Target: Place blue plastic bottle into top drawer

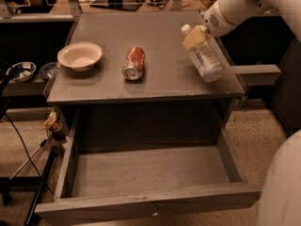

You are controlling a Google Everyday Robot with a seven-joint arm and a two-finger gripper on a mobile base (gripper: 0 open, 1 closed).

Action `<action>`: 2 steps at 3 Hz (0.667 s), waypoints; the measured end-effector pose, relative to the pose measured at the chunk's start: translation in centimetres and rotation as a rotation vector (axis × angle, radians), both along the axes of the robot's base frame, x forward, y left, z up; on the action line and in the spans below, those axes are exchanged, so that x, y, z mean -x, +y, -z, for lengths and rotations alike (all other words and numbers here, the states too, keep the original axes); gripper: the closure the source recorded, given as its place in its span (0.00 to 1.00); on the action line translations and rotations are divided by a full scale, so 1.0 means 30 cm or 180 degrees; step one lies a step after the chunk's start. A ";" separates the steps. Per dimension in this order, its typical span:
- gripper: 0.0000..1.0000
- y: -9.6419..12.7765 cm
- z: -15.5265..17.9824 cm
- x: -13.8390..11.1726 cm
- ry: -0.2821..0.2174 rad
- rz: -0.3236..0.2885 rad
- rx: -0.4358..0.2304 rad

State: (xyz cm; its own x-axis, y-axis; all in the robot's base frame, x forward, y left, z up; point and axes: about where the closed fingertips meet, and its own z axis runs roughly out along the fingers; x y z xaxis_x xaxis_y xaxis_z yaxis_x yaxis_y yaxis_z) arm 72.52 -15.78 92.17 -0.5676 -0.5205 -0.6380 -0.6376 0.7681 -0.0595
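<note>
The blue plastic bottle [205, 58], clear with a white cap and a pale blue-printed label, hangs tilted over the right side of the grey tabletop, cap pointing up-left. My gripper [195, 36] comes in from the upper right on a white arm and is shut on the bottle just below its cap. The top drawer [146, 202] stands pulled out below the tabletop, its inside bare, with a small metal knob [154, 214] on its front panel. The bottle is above the tabletop, not over the drawer.
A red soda can [134, 62] lies on its side mid-table, and a cream bowl [80, 55] sits at the left. Small bowls [21, 71] rest on a side shelf at far left. Cables and a stand run along the floor at lower left. A white robot body [282, 192] fills the lower right corner.
</note>
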 end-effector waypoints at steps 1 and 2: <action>1.00 -0.015 -0.021 -0.011 -0.0016 0.0097 -0.0049; 1.00 -0.055 -0.065 -0.034 -0.0134 0.0344 -0.0108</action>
